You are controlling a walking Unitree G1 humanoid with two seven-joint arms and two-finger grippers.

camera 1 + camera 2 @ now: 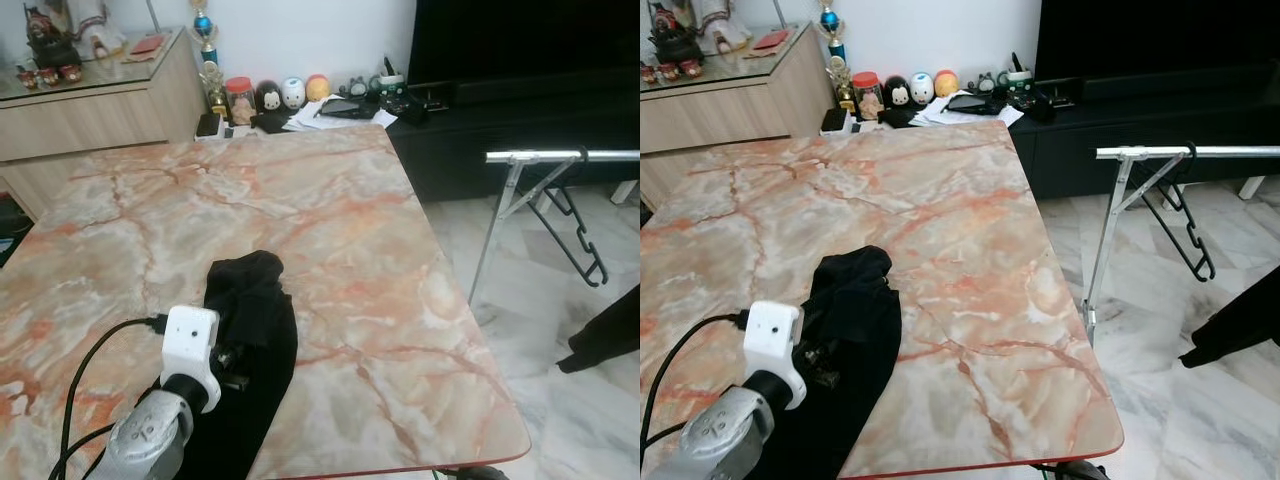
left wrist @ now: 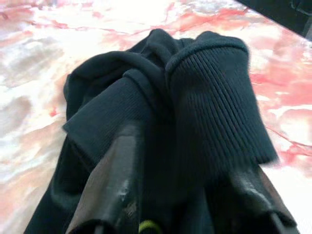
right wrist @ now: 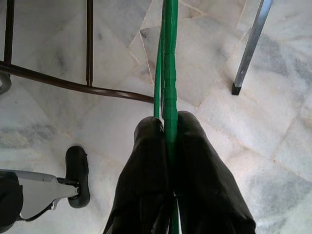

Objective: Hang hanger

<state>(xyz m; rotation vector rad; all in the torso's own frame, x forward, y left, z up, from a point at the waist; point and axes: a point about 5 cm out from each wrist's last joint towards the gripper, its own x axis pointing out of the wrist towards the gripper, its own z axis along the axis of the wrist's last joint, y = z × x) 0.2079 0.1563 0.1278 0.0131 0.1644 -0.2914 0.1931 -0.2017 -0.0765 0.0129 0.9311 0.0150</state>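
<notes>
A black garment (image 1: 250,320) lies crumpled on the marble table (image 1: 330,210) near its front edge. My left gripper (image 2: 183,151) reaches into it from the front left, open, with folds of the cloth bunched between its two fingers. Down beside the table, over the floor, my right gripper (image 3: 169,122) is shut on a thin green hanger (image 3: 169,58) that runs straight out past its fingertips. To the right of the table stands a silver clothes rack (image 1: 560,157) with a black hanger (image 1: 580,235) hooked on its bar.
A dark cloth (image 1: 608,335) hangs at the right edge. A low black TV cabinet (image 1: 500,110) and a wooden sideboard (image 1: 90,110) stand behind the table, with small ornaments (image 1: 270,95) at its far edge. Dark metal table legs (image 3: 73,85) cross the marble floor.
</notes>
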